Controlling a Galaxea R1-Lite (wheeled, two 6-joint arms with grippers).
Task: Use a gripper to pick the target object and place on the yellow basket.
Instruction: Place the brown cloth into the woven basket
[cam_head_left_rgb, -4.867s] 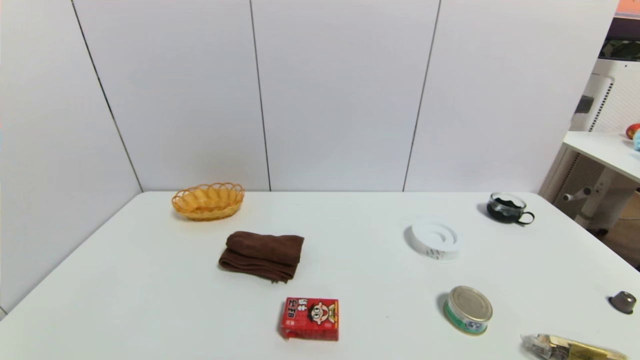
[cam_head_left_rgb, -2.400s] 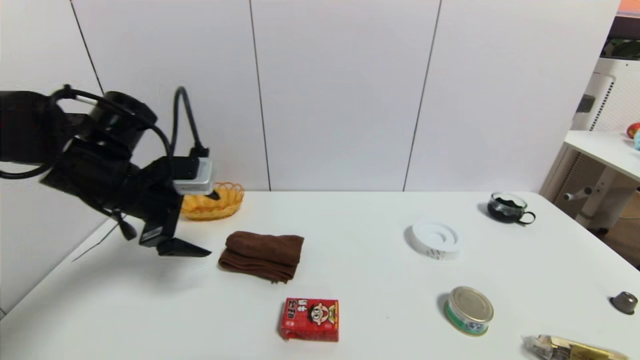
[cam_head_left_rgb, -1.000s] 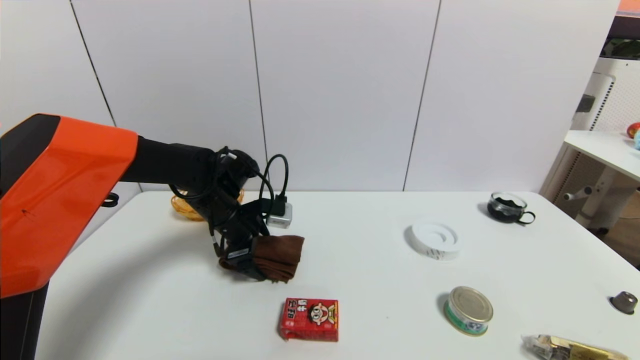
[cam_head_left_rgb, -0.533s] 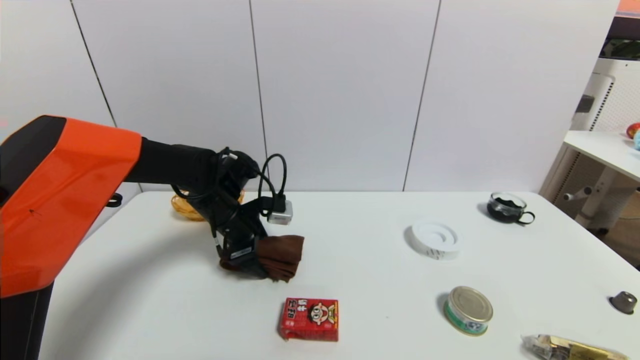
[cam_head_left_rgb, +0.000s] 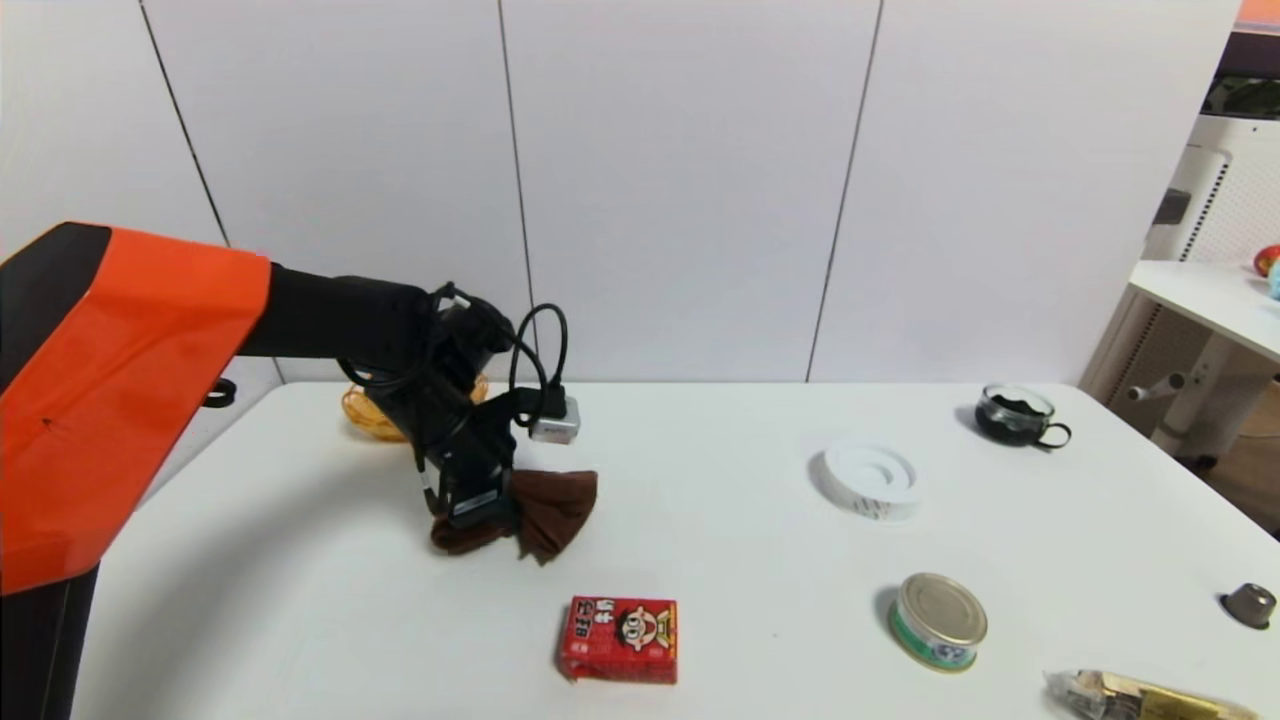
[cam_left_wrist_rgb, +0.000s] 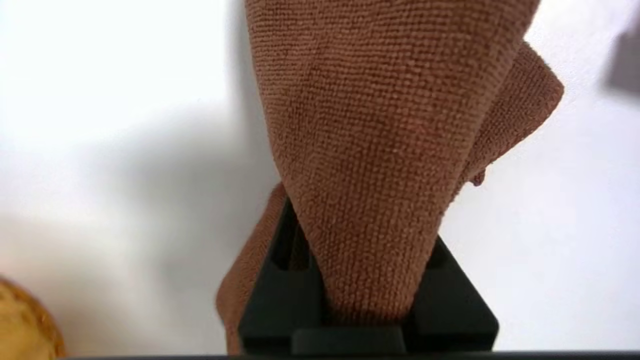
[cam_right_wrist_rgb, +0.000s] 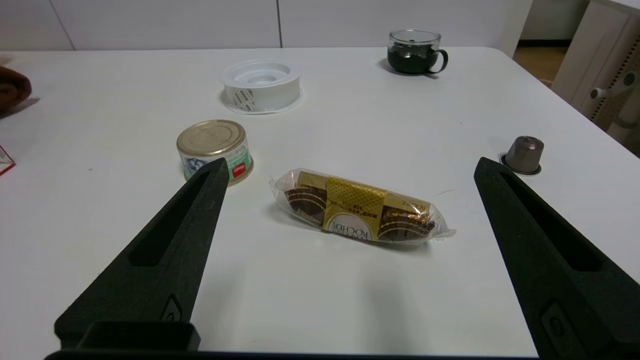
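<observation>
- The basket (cam_head_left_rgb: 368, 415) sits at the counter's (cam_head_left_rgb: 700, 560) far left, partly behind the arm.
- The left end effector (cam_head_left_rgb: 478, 515) clamps the brown towel (cam_head_left_rgb: 545, 505), bunched just above the counter.
- The right end effector (cam_right_wrist_rgb: 345, 200) hovers open short of a chocolate pack (cam_right_wrist_rgb: 357, 211).

The scene is brightly and evenly lit from above; the white table (cam_head_left_rgb: 760, 560) is nearly washed out, and in the left wrist view it blows out to pure white beside the towel (cam_left_wrist_rgb: 390, 150). Shadows are soft: a faint grey one lies on the table under the left arm (cam_head_left_rgb: 330, 330), and small ones hug the can (cam_head_left_rgb: 937, 620) and the glass cup (cam_head_left_rgb: 1015, 415). In the left wrist view the towel's weave is sharp, while the basket (cam_left_wrist_rgb: 25, 325) is blurred.
</observation>
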